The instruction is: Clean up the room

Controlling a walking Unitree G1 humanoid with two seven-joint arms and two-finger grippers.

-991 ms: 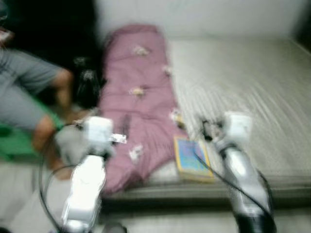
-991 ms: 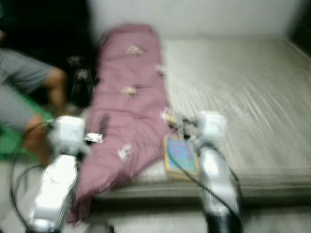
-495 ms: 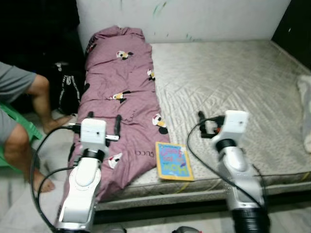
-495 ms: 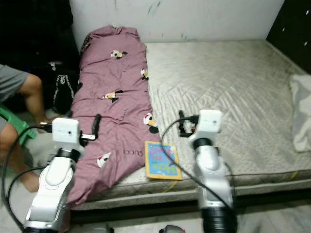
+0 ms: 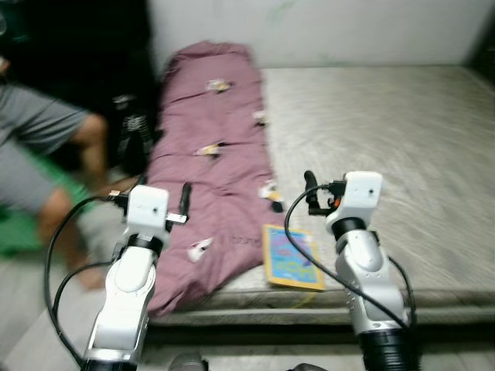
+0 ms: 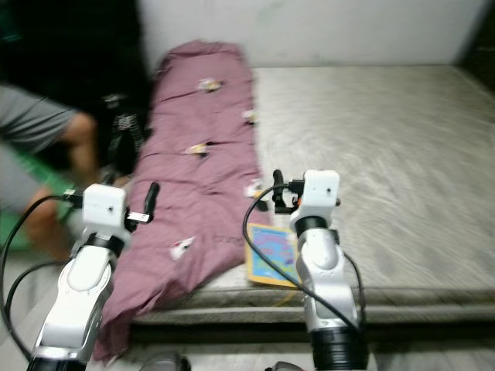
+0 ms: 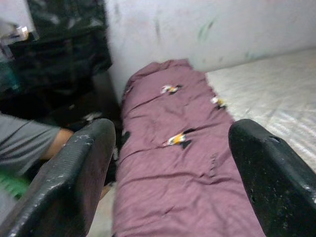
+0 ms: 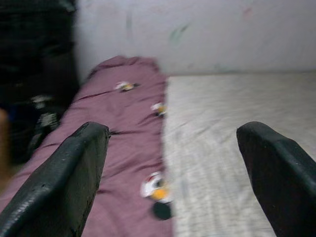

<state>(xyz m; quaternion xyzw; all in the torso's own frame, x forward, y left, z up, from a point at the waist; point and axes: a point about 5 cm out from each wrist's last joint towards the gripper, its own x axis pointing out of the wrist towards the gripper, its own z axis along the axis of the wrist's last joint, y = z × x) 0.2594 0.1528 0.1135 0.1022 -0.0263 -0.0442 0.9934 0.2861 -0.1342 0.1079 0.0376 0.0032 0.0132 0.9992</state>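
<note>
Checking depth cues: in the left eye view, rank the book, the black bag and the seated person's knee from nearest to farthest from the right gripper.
1. book, just below the right gripper, at the mattress edge.
2. black bag, on the floor beyond the blanket.
3. person's knee, farthest left.

The head camera has swung back left since half a second ago, blurring the scene: the seated person's bare legs (image 5: pixel 73 166) fill more of the left edge, and the white bundle at the quilted grey mattress's (image 5: pixel 402 131) right side has slipped from sight.
</note>
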